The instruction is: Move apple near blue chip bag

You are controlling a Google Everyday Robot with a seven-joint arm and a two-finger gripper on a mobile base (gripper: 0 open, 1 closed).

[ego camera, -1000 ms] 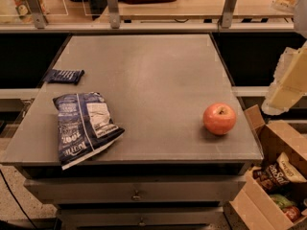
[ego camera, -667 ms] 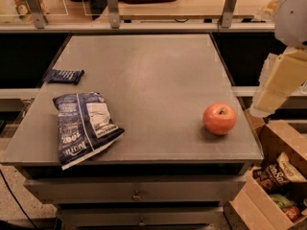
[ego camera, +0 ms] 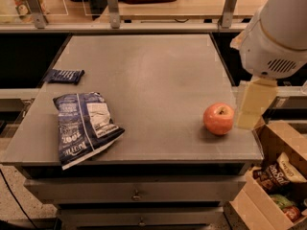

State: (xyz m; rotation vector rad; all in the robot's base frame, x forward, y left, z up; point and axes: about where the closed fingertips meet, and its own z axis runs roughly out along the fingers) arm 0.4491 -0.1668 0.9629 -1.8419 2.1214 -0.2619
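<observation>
The apple [ego camera: 218, 119], round and red-orange with a stem dimple, sits on the grey table [ego camera: 153, 66] near its front right corner. The blue chip bag [ego camera: 81, 126], crumpled dark blue with a white label panel, lies flat at the front left of the table, far from the apple. My gripper [ego camera: 252, 104] hangs below the white arm housing [ego camera: 273, 37] at the right edge of the table, just right of the apple and well above the tabletop. It holds nothing that I can see.
A small flat dark blue wrapper [ego camera: 64, 75] lies at the table's left edge. A cardboard box of snack packets [ego camera: 276, 176] stands on the floor at the right front. A shelf with posts [ego camera: 112, 6] runs behind the table. Drawers [ego camera: 136, 193] sit under the tabletop.
My arm has come in from the right edge and moved left and down, so the gripper now hangs higher than the apple. The apple and the bag have not moved.
</observation>
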